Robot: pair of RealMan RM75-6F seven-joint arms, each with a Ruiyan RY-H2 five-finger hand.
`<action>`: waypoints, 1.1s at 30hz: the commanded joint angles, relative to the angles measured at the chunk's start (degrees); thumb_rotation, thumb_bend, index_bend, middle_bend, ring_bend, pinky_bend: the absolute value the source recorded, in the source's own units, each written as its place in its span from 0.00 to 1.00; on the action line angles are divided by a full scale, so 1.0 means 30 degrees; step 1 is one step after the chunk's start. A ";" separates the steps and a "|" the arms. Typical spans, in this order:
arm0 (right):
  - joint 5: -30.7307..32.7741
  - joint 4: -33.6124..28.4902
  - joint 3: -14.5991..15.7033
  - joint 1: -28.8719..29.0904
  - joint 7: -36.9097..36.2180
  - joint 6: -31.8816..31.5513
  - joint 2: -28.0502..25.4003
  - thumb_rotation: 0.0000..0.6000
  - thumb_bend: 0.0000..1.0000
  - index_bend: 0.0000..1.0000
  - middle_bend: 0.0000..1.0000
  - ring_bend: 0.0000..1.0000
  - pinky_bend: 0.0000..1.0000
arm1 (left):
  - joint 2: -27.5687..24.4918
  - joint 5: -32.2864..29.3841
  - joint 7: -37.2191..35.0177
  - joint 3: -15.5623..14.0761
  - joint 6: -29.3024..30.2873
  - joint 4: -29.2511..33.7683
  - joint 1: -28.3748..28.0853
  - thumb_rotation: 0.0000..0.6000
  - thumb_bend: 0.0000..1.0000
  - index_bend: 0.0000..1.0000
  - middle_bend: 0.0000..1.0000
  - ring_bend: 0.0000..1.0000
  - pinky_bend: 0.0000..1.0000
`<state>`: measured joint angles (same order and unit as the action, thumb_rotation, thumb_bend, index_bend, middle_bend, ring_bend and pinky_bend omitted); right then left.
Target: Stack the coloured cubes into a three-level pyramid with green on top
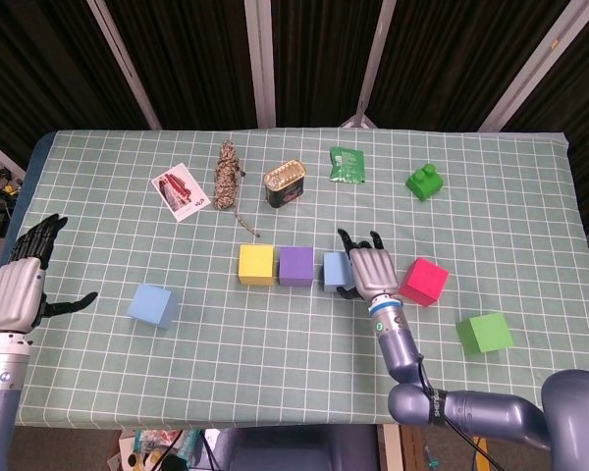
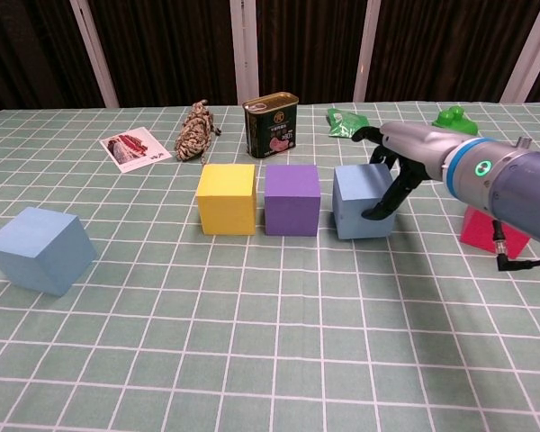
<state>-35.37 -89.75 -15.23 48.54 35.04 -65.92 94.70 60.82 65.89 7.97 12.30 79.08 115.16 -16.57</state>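
Note:
A yellow cube [image 1: 257, 264] [image 2: 226, 198] and a purple cube [image 1: 296, 265] [image 2: 292, 199] sit side by side mid-table. Just right of the purple one, a small gap away, stands a light-blue cube [image 1: 333, 271] [image 2: 360, 202]. My right hand [image 1: 369, 267] [image 2: 400, 157] pushes against it, fingers over its top and far side, thumb down its right front. A pink cube [image 1: 423, 281] [image 2: 490, 229] lies right of that hand, and a green cube [image 1: 485, 333] sits near the front right. A second light-blue cube [image 1: 153, 305] [image 2: 39, 249] rests at the left. My left hand [image 1: 20, 285] hovers open at the table's left edge.
Along the back stand a tin can [image 1: 284, 183] [image 2: 272, 126], a rope bundle [image 1: 227, 175] [image 2: 194, 131], a picture card [image 1: 180, 190] [image 2: 129, 148], a green packet [image 1: 347, 164] [image 2: 346, 124] and a green toy [image 1: 425, 181] [image 2: 453, 117].

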 commanded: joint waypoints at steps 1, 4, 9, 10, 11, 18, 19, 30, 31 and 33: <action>0.0169 0.0417 -0.0146 0.0120 0.0124 0.0030 0.0248 1.00 0.25 0.00 0.40 0.26 0.00 | -0.0014 -0.0033 -0.0044 0.0011 -0.0028 -0.0017 -0.0001 1.00 0.15 0.00 0.00 0.00 0.01; 0.0262 0.0659 -0.0208 0.0164 0.0196 0.0100 0.0361 1.00 0.25 0.00 0.40 0.26 0.00 | -0.0007 -0.0115 -0.0069 0.0009 -0.0108 -0.0076 -0.0023 1.00 0.15 0.00 0.00 0.00 0.01; 0.0274 0.0853 -0.0254 0.0181 0.0228 0.0134 0.0515 1.00 0.25 0.00 0.40 0.26 0.00 | 0.0041 -0.0241 -0.0029 -0.0013 -0.0239 -0.0188 -0.0074 1.00 0.15 0.00 0.00 0.00 0.01; 0.0266 0.0897 -0.0272 0.0193 0.0225 0.0151 0.0550 1.00 0.25 0.00 0.40 0.26 0.00 | 0.0051 -0.0251 -0.0023 -0.0009 -0.0235 -0.0204 -0.0077 1.00 0.15 0.00 0.00 0.00 0.01; 0.0284 0.0954 -0.0300 0.0204 0.0202 0.0203 0.0604 1.00 0.25 0.00 0.40 0.26 0.00 | 0.0062 -0.0265 -0.0030 0.0006 -0.0222 -0.0215 -0.0080 1.00 0.15 0.00 0.00 0.00 0.01; 0.0329 0.1421 -0.0374 0.0284 0.0208 0.0429 0.0895 1.00 0.25 0.00 0.40 0.26 0.00 | 0.0106 -0.0421 -0.0004 0.0029 -0.0265 -0.0347 -0.0108 1.00 0.15 0.00 0.00 0.00 0.01; 0.0316 0.1467 -0.0377 0.0287 0.0205 0.0447 0.0914 1.00 0.25 0.00 0.40 0.26 0.00 | 0.0120 -0.0434 0.0000 0.0028 -0.0271 -0.0362 -0.0112 1.00 0.15 0.00 0.00 0.00 0.01; 0.0436 0.1672 -0.0563 0.0312 0.0175 0.0532 0.1179 1.00 0.25 0.00 0.40 0.26 0.00 | 0.0221 -0.0624 0.0054 0.0034 -0.0367 -0.0521 -0.0170 1.00 0.15 0.00 0.00 0.00 0.01; 0.0446 0.1654 -0.0585 0.0317 0.0177 0.0529 0.1198 1.00 0.25 0.00 0.40 0.26 0.00 | 0.0223 -0.0633 0.0049 0.0038 -0.0367 -0.0527 -0.0170 1.00 0.15 0.00 0.00 0.00 0.01; 0.0445 0.1618 -0.0611 0.0330 0.0207 0.0503 0.1229 1.00 0.25 0.00 0.40 0.26 0.00 | 0.0223 -0.0644 0.0038 0.0034 -0.0376 -0.0530 -0.0168 1.00 0.15 0.00 0.00 0.00 0.01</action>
<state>-34.04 -84.87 -17.05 49.52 35.63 -64.38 98.36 61.49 63.97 8.09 12.40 77.96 113.57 -17.08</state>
